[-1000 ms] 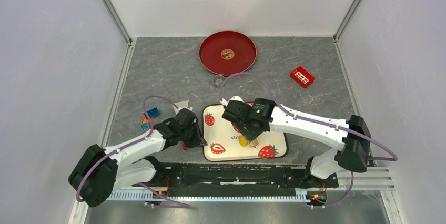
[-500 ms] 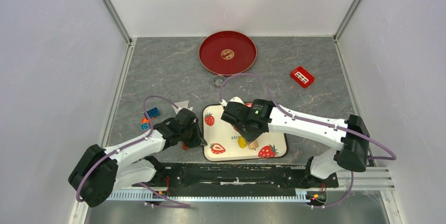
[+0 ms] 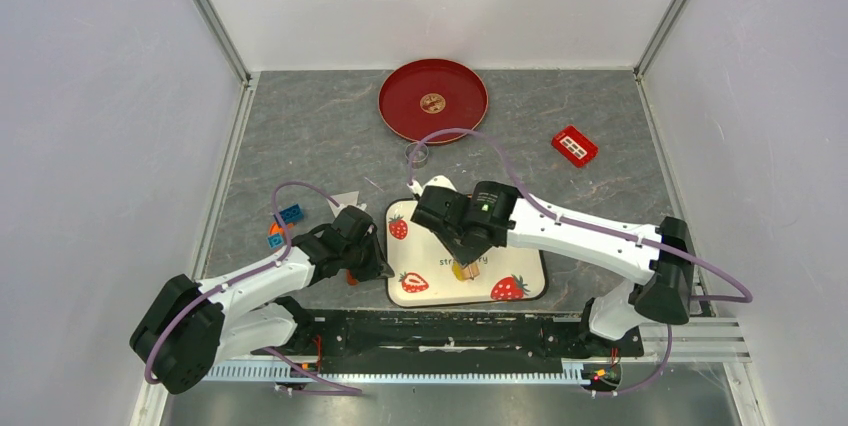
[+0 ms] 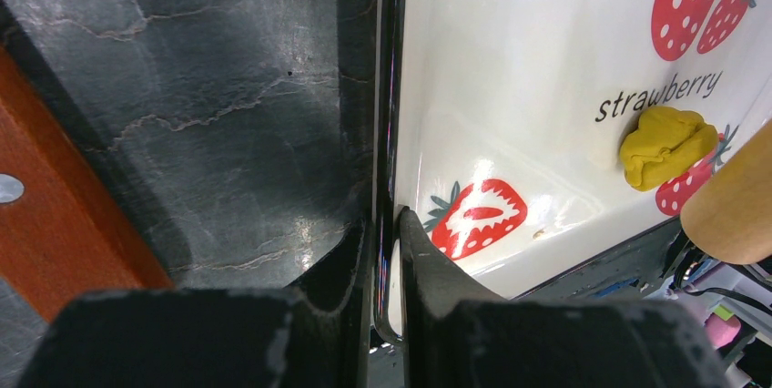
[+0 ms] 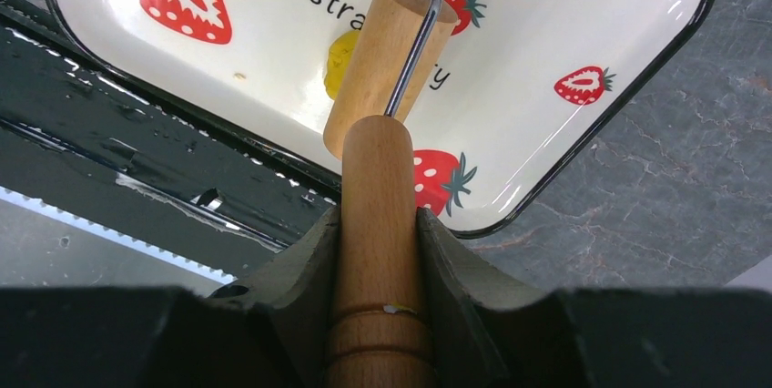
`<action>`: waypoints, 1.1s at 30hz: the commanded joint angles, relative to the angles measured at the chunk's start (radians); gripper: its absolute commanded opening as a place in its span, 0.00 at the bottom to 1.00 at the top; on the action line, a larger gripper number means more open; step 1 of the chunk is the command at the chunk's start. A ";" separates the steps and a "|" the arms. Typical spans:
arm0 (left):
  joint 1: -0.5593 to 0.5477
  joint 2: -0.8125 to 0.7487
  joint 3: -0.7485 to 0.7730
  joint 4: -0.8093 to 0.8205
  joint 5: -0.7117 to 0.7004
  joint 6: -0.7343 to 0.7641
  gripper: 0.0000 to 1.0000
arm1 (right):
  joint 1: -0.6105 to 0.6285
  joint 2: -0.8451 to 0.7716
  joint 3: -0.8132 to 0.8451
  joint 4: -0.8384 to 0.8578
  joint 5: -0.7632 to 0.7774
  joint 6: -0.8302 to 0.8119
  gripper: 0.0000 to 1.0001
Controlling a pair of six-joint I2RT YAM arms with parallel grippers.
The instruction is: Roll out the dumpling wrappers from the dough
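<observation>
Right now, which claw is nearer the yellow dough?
Right. The right claw holds a roller whose head is at the dough; the left claw grips the tray by its left rim, across the tray from the dough.

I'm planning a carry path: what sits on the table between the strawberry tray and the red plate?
The top view shows a small clear round cup, close to the near rim of the red plate, farther from the strawberry tray.
</observation>
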 commanded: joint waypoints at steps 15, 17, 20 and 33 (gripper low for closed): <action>0.004 0.014 -0.010 0.006 -0.039 -0.009 0.02 | 0.018 -0.003 -0.120 0.122 -0.037 0.015 0.00; 0.004 0.013 -0.010 0.006 -0.040 -0.009 0.02 | 0.019 -0.010 -0.110 0.111 -0.024 0.023 0.00; 0.004 0.013 -0.010 0.006 -0.039 -0.009 0.02 | 0.020 -0.023 -0.067 0.072 0.015 0.042 0.00; 0.004 0.014 -0.010 0.006 -0.040 -0.009 0.02 | 0.025 -0.025 0.013 0.026 0.019 0.049 0.00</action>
